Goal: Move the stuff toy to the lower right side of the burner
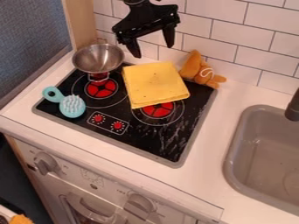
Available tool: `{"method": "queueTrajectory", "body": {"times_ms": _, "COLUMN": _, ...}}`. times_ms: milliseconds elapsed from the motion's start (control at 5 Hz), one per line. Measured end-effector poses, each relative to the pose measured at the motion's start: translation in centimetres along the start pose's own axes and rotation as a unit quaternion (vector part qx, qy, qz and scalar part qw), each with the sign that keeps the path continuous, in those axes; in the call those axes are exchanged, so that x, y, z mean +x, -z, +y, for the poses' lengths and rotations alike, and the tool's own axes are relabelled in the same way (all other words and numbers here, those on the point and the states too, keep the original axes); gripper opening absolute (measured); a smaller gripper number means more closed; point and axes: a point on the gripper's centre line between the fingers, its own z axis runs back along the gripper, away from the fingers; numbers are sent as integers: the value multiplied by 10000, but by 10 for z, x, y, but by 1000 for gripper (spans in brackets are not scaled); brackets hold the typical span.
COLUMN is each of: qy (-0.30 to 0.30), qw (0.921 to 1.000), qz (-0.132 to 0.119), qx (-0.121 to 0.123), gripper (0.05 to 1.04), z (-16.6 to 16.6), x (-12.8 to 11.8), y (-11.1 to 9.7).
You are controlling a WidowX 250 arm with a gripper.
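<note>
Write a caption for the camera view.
Open gripper above a toy stove holding a yellow cloth, with an orange stuffed toy behind it.

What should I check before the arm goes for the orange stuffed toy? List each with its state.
1. Gripper open: ok.
2. Nothing held: ok.
3. Gripper over the toy: not ok, it hangs left of it in the view.
4. Toy at the stovetop's lower right: not ok, it sits by the back right corner.
5. Toy free of the yellow cloth: cannot tell whether they touch.
</note>
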Motion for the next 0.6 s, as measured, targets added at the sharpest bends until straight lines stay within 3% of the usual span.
{"method": "queueTrajectory", "body": {"times_ms": 200, "qy": -27, "qw": 9998, "qz": 179, "qx": 83, "gripper": 999, "z": 4, "x": -6, "y": 12}}
{"method": "queueTrajectory", "body": {"times_ms": 400, "qy": 269, "qw": 9988, "qz": 408, "qx": 0, "gripper": 999, "z": -11, "x": -7, "y": 23}}
{"method": "queueTrajectory", "body": {"times_ms": 600, "qy": 493, "qw": 9977, "qz": 460, "qx": -9, "gripper": 999, "z": -25, "x": -13, "y": 31}}
